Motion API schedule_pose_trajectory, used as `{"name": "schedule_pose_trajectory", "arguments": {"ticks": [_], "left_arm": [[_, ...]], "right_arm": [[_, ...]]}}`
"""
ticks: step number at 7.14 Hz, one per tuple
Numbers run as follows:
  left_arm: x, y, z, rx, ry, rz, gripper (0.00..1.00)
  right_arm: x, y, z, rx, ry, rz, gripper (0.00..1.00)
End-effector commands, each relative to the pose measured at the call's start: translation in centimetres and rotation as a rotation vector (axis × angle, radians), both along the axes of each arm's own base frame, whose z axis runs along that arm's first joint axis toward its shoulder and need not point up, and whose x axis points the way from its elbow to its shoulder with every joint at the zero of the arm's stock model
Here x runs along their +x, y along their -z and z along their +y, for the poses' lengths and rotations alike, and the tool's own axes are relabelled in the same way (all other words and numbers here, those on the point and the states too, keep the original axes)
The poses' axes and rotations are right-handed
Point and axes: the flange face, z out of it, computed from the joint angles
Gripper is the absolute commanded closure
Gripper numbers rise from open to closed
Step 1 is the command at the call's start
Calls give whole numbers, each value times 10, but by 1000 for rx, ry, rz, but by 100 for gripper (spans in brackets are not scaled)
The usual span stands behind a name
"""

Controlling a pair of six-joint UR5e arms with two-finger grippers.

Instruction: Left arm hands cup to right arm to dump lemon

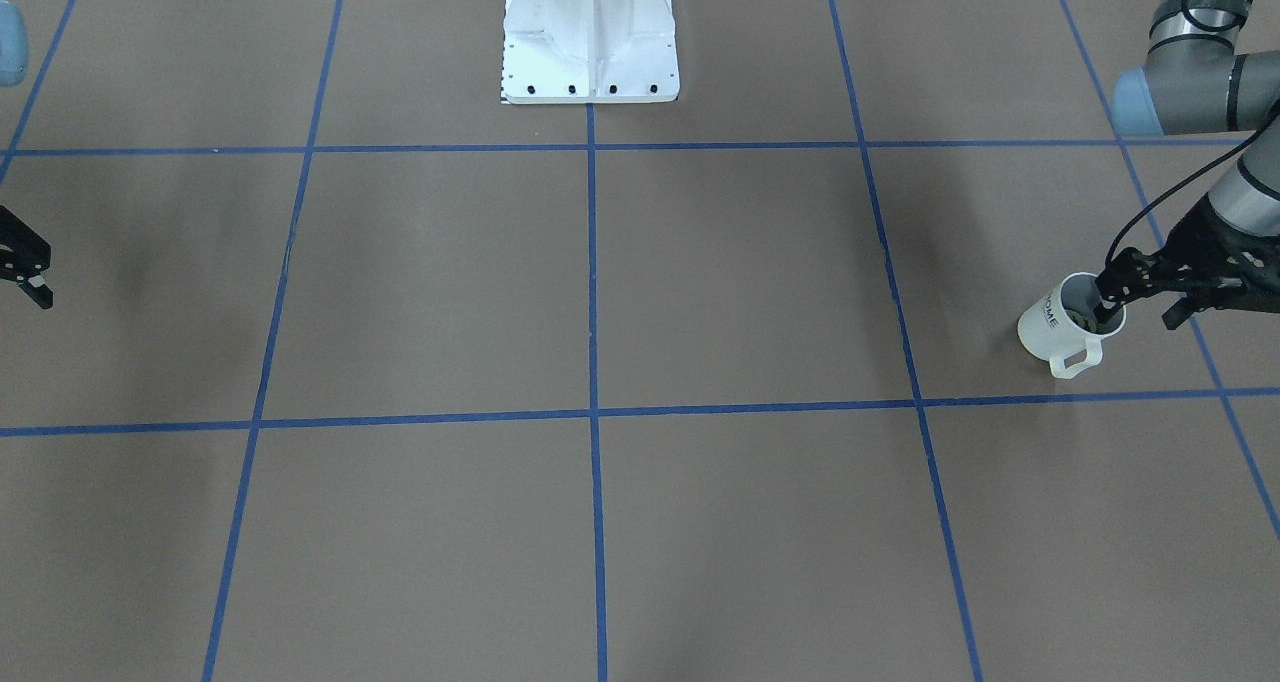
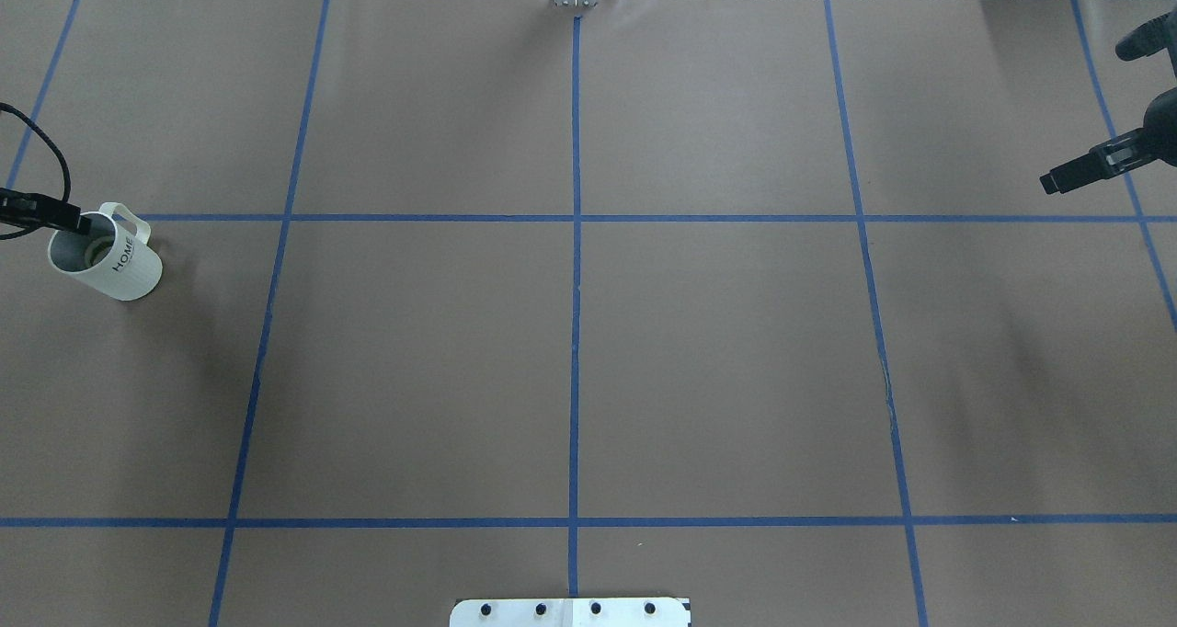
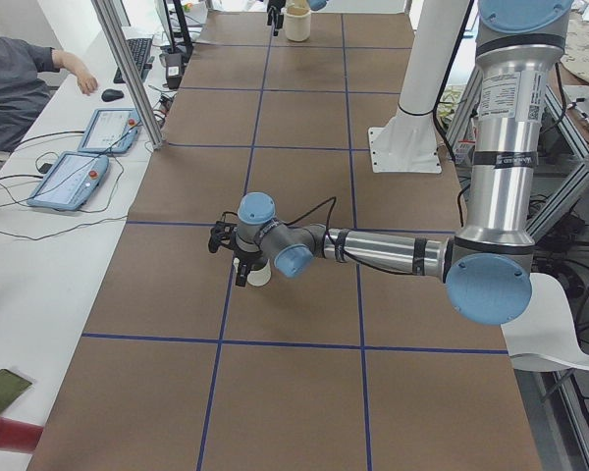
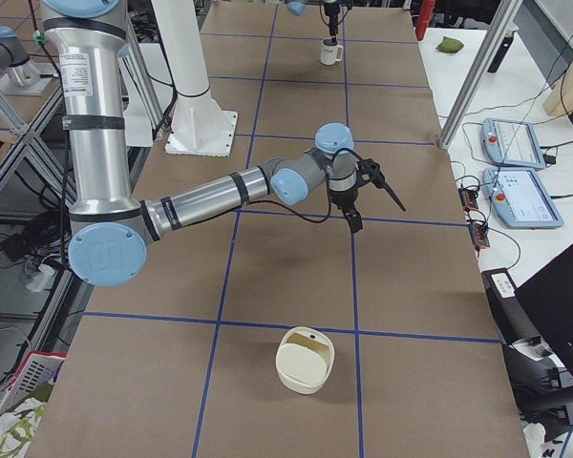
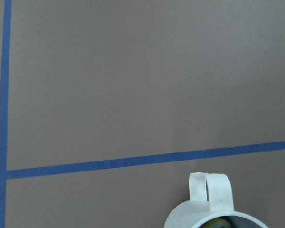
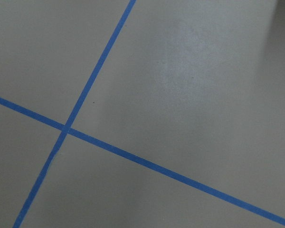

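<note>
The white "HOME" cup [image 1: 1062, 330] stands on the brown table near its left end and also shows in the overhead view [image 2: 115, 264]. The yellowish lemon [image 5: 217, 223] lies inside it. My left gripper [image 1: 1137, 314] is open. One finger [image 2: 69, 215] dips into the cup's mouth and the other stays outside the rim. The handle [image 5: 213, 192] points away from the gripper. My right gripper [image 1: 40, 276] hangs open and empty above the table's far right end, a long way from the cup. It shows with spread fingers in the exterior right view [image 4: 374, 210].
The white pedestal base [image 1: 590, 37] stands at the robot's side of the table. A cream bowl-like container [image 4: 306, 360] sits at the table's right end. Blue tape lines grid the table. Tablets [image 3: 69, 179] and a seated person [image 3: 20, 69] are along the operators' side.
</note>
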Motion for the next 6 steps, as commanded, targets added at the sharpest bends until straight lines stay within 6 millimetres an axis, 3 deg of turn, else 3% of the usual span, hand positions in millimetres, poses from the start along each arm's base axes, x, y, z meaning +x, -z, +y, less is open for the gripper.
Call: {"name": "schedule_pose_trajectory", "arguments": {"ticks": [1, 4, 6], "left_arm": [[4, -1, 3, 7, -12, 0, 100], [2, -1, 4, 11, -15, -1, 100], [1, 29, 8, 30, -34, 43, 100]], "right_arm": [[0, 0, 0, 0, 0, 1, 0], [0, -1, 0, -1, 0, 1, 0], [-4, 14, -8, 24, 1, -9, 0]]}}
